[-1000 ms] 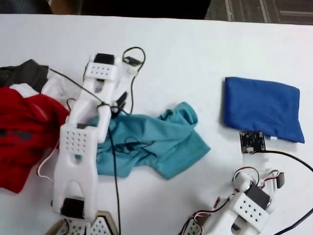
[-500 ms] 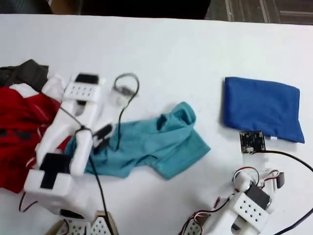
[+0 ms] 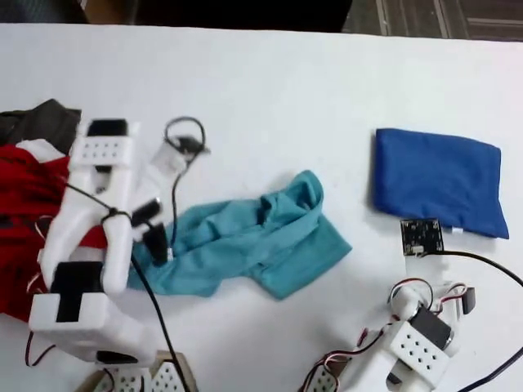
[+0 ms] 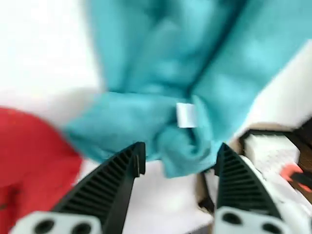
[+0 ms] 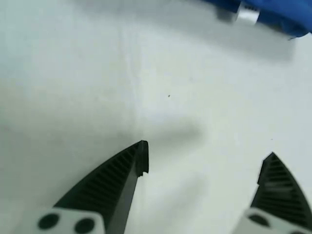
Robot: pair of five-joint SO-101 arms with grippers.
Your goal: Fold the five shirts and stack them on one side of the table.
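White table (image 3: 286, 90), crumpled teal shirt (image 3: 253, 237), folded blue shirt (image 3: 437, 180), red shirt (image 3: 24, 212), dark shirt (image 3: 37, 122)

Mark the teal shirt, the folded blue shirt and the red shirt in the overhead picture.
teal shirt (image 3: 270, 241), high view, crumpled middle.
folded blue shirt (image 3: 437, 181), high view, centre of its top.
red shirt (image 3: 24, 188), high view, uncovered red cloth.

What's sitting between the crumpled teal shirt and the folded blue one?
Nothing. The high view shows a bare strip of white table between the teal shirt and the folded blue shirt.
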